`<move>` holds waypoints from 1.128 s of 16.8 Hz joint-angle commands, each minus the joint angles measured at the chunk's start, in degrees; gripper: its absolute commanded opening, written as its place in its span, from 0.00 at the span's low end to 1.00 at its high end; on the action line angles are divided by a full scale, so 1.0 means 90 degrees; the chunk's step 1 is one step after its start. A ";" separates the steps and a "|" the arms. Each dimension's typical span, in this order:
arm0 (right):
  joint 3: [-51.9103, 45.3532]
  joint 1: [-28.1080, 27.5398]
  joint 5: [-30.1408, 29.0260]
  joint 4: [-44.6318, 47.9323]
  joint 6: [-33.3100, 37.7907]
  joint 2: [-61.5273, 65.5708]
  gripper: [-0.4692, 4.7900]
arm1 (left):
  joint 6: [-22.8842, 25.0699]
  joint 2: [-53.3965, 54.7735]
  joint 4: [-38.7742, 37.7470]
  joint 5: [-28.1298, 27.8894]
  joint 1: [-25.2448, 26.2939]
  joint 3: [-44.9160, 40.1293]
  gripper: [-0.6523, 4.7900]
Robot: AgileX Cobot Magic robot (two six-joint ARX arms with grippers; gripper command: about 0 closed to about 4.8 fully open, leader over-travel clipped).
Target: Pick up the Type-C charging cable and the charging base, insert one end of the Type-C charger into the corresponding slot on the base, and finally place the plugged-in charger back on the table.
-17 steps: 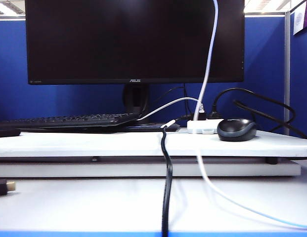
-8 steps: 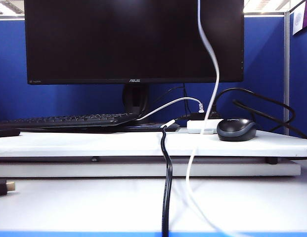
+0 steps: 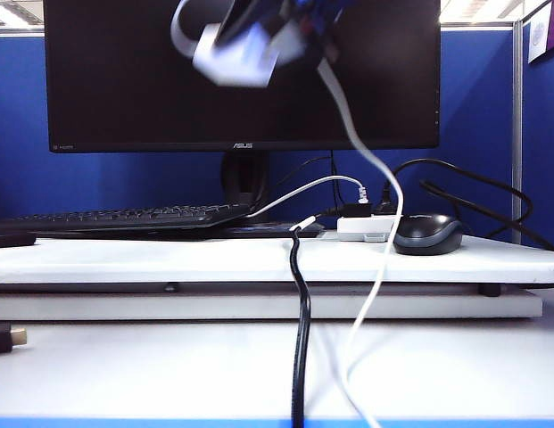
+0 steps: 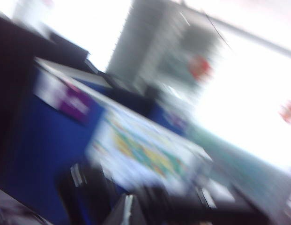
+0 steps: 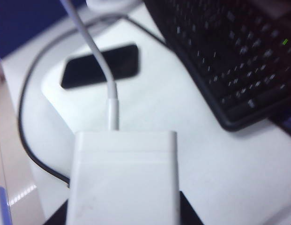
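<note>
Right wrist view: charging base (image 5: 122,180) held btwn right fingers, Type-C charging cable (image 5: 110,96) plugged in; left fingers closed.

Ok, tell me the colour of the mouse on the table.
The mouse is dark grey to black, seen best in the exterior view.

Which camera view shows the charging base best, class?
The right wrist view: the charging base fills the foreground, with the Type-C charging cable plugged into its edge. The exterior view shows only a blurred white block held high before the monitor. The left wrist view is blurred; no base visible.
</note>
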 commanded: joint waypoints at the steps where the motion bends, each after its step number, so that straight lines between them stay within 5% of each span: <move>1: 0.0036 0.0282 0.0410 -0.0066 -0.0386 0.0427 0.08 | 0.0194 -0.0155 -0.0034 -0.0962 0.0085 0.0027 0.11; 6: 0.0036 0.0743 0.1049 -0.0153 -0.0610 0.1015 0.08 | 0.0491 -0.0325 -0.0415 -0.1807 0.0087 0.0097 0.11; 10: 0.0039 0.0833 0.1178 0.0391 -0.0597 0.1503 0.08 | 0.1785 -0.0328 -0.3113 -0.2786 0.0087 0.1010 0.11; 13: 0.0056 0.0831 0.1302 0.0799 -0.0600 0.1666 0.08 | 0.2346 -0.0328 -0.4303 -0.3449 0.0087 0.1435 0.11; 19: 0.0163 0.0833 0.1647 0.0901 -0.0600 0.2295 0.08 | 0.2484 -0.0330 -0.4648 -0.3541 0.0078 0.1545 0.11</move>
